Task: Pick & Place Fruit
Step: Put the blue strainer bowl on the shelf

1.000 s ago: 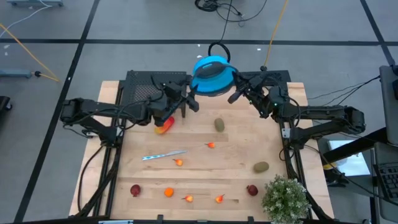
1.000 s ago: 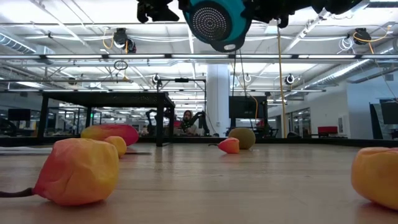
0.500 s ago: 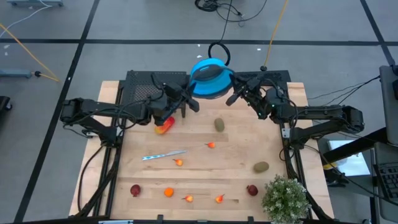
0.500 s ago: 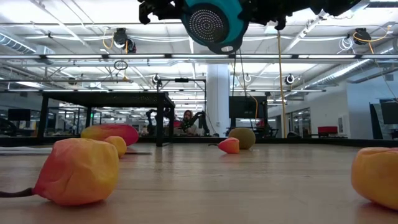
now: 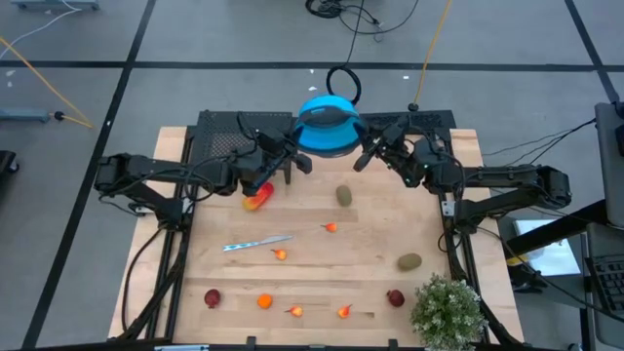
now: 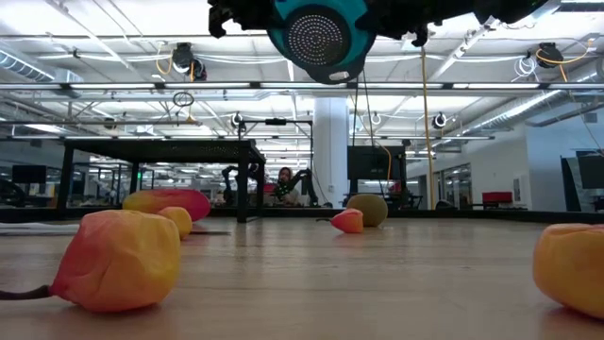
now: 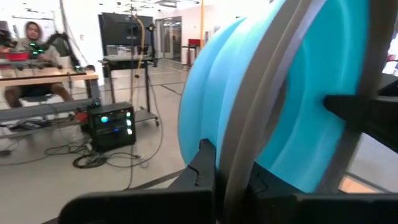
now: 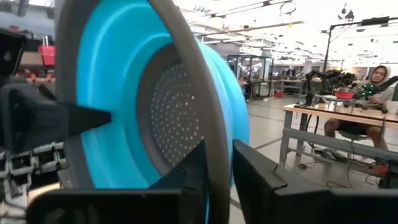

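A wooden table [image 5: 292, 263] stands in an open workshop with desks and screens behind it. Above its far edge both arms hold a blue bowl [image 5: 326, 125] up in the air, tipped on its side. The left gripper [image 7: 231, 180] is now pinched tight on the bowl's grey rim; a second ago its fingers stood wide. The right gripper [image 8: 219, 171] sits astride the rim on the other side, and its fingers look to have eased a little; whether they still press the rim is hard to tell. The bowl has shifted slightly toward the left arm since the earlier frames.

The fruit lies where it did, all on the table. A larger orange-red fruit [image 5: 257, 199] rests just below the left arm. One kiwi [image 5: 344, 195] is near the middle, another kiwi [image 5: 409, 261] toward the right side. Two dark red fruits [image 5: 212, 297] and several small orange fruits [image 5: 264, 301] lie along the near edge, and a knife [image 5: 256, 243] lies left of centre.
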### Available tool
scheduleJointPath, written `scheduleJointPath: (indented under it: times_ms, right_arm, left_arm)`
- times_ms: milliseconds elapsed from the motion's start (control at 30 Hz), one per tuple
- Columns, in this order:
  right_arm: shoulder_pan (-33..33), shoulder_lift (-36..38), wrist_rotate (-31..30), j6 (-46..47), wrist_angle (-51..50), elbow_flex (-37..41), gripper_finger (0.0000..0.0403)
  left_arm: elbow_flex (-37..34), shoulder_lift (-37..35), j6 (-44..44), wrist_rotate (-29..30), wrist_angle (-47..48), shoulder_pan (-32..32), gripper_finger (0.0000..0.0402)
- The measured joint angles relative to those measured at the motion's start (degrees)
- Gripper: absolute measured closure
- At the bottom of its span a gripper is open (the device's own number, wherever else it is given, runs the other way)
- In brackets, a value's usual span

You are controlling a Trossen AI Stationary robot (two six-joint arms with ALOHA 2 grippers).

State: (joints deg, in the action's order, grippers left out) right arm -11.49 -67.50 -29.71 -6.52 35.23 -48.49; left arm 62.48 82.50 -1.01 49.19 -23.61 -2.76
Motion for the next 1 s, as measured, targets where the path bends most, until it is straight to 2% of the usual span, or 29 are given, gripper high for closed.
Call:
scheduleJointPath:
  times_ms: [267, 467, 700, 1000]
  right_arm:
    - [0.0, 1.4, 0.3, 0.0, -5.5, 0.0, 0.0259]
    - [0.0, 1.8, -0.7, -0.1, -7.6, 0.0, 0.0221]
    - [-0.1, 2.6, -5.4, -0.7, -9.1, 0.0, 0.0205]
    - [-0.1, 7.5, -5.1, -2.3, -16.6, 0.0, 0.0212]
  left_arm:
    - [0.0, 0.0, 4.7, 4.7, -0.1, -0.1, 0.0400]
    - [0.0, 0.0, 5.9, 7.4, 0.0, -1.5, 0.0401]
    - [0.0, -0.4, 7.0, 10.7, 1.1, -3.5, 0.0401]
    - [0.0, -5.4, 3.5, 11.1, 10.1, -7.6, 0.0401]
